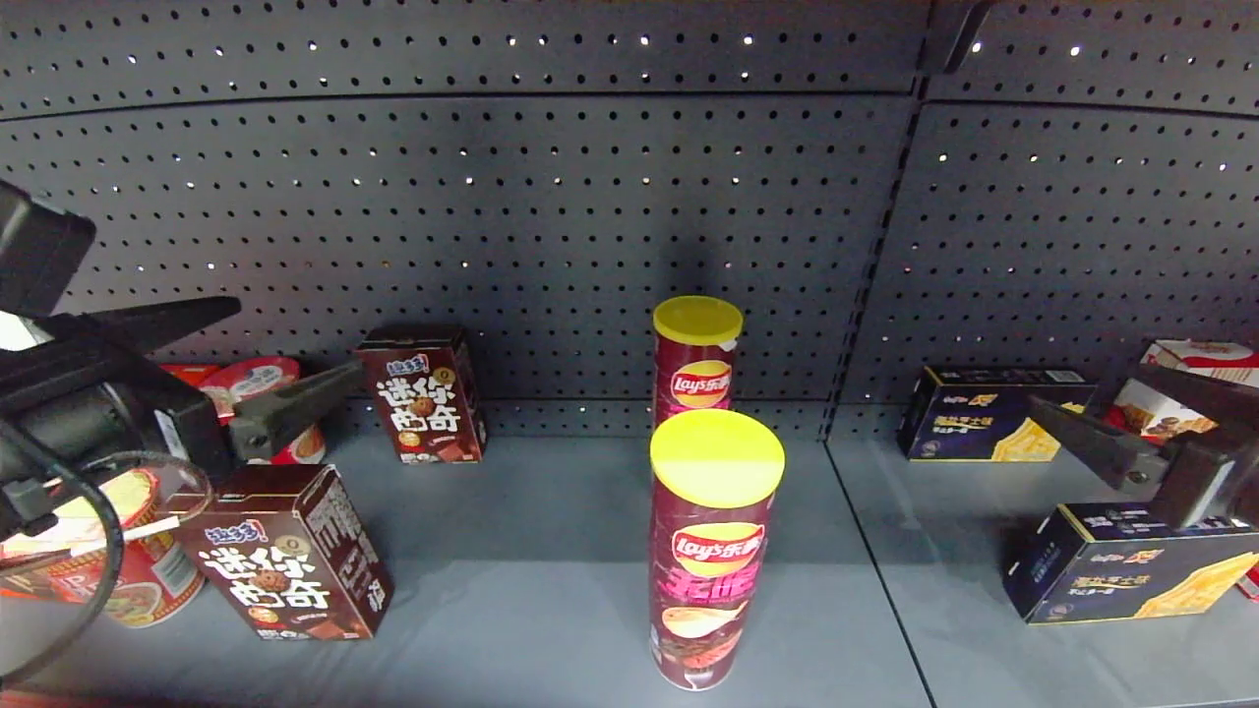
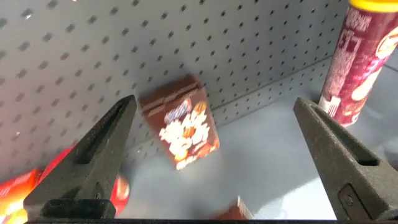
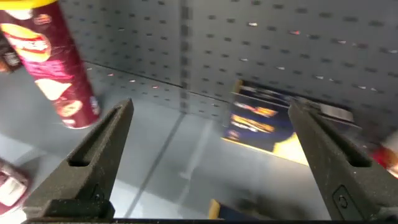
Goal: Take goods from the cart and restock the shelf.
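Shelf (image 1: 551, 511): grey metal, maroon yellow-lidded chip cans (image 1: 713, 580) upright centre, brown cookie boxes (image 1: 295, 565) left, navy boxes (image 1: 1131, 575) right.
Left gripper (image 2: 214, 104), right gripper (image 3: 210, 107): spread wide, empty.

logos on chip cans (image 1: 716, 551); lettering on boxes (image 1: 290, 565)

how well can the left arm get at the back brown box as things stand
Probably yes: the left gripper is open and the back brown box stands upright ahead of its fingertips, with nothing between them. The front brown box sits lower, beside the arm, likely clear.
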Tool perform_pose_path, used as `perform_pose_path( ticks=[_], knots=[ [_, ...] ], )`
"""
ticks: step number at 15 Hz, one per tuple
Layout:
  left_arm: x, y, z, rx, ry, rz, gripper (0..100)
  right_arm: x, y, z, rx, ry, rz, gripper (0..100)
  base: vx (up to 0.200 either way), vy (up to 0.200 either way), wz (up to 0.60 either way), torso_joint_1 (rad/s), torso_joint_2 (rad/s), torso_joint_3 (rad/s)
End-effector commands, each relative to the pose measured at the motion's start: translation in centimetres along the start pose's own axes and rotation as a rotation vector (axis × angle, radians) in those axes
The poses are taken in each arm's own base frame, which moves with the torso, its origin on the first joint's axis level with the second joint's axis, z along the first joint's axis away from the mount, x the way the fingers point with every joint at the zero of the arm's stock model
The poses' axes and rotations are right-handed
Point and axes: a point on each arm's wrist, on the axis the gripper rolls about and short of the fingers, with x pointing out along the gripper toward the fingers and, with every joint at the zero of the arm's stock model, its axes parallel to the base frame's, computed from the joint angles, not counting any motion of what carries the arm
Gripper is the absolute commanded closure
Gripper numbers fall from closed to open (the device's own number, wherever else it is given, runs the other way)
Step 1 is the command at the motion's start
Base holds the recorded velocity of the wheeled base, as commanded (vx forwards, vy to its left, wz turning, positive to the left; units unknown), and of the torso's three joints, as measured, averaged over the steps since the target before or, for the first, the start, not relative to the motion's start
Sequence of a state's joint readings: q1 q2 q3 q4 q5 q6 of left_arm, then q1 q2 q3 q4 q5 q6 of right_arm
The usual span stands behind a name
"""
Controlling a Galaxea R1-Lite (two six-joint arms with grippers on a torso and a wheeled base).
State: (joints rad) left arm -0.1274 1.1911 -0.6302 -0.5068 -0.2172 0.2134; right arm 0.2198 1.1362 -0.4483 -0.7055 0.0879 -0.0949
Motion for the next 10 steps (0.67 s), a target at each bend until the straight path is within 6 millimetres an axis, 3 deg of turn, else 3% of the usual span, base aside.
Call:
perform_pose_path(
  ticks=[1, 6, 10],
  knots=[
    [-3.3, -0.2, -0.4, -0.013, -0.031, 0.051, 0, -2.2, -0.5, 0.0, -0.007, -0.035, -0.054, 0, 0.000, 0.000, 0.00, 0.000, 0.00, 0.000],
    [-7.6, -1.1, -2.3, -0.031, -0.054, 0.121, 0, -4.9, -1.3, -0.7, -0.016, -0.059, -0.167, 0, 0.000, 0.000, 0.00, 0.000, 0.00, 0.000],
    [-11.4, -2.6, -4.1, -0.036, -0.039, 0.146, 0, -7.5, -0.8, -2.1, -0.018, -0.060, -0.200, 0, 0.000, 0.000, 0.00, 0.000, 0.00, 0.000]
  ],
)
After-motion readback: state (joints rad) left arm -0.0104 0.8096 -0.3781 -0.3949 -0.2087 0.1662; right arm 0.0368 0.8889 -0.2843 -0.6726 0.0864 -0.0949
